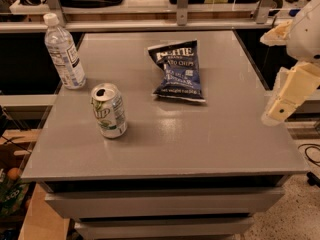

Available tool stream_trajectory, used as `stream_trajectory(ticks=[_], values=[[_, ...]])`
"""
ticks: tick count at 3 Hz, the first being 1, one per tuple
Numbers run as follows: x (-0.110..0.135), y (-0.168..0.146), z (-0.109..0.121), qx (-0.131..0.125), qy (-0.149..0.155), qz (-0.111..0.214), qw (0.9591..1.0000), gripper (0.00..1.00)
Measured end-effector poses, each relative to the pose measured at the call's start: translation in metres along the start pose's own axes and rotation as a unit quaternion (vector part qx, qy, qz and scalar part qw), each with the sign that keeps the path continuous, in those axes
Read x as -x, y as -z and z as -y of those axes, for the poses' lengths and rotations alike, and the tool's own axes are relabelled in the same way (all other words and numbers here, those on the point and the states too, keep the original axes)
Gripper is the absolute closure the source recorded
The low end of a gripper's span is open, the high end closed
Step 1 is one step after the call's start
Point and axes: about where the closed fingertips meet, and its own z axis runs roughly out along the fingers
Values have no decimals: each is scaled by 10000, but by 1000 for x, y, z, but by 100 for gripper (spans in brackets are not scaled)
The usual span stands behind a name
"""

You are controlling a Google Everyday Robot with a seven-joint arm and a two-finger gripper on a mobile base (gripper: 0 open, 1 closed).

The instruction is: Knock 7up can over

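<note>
The 7up can point(109, 110) stands upright on the left part of the grey table point(200, 139), silver-white with green markings and an opened top. My gripper point(278, 111) hangs at the table's right edge, far to the right of the can and apart from it, well above the table's surface. Nothing shows in it.
A clear water bottle point(64, 52) with a white cap stands at the table's back left corner, behind the can. A dark blue chip bag point(177, 70) lies flat at the back middle. Shelving runs behind the table; drawers sit under its front edge.
</note>
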Motion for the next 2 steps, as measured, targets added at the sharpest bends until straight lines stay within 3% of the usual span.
stream_trajectory(ticks=[1,2], values=[[24,-17,-6,223,107,535,9983,0],[54,-29,-19,332,102,1075,9936,0]])
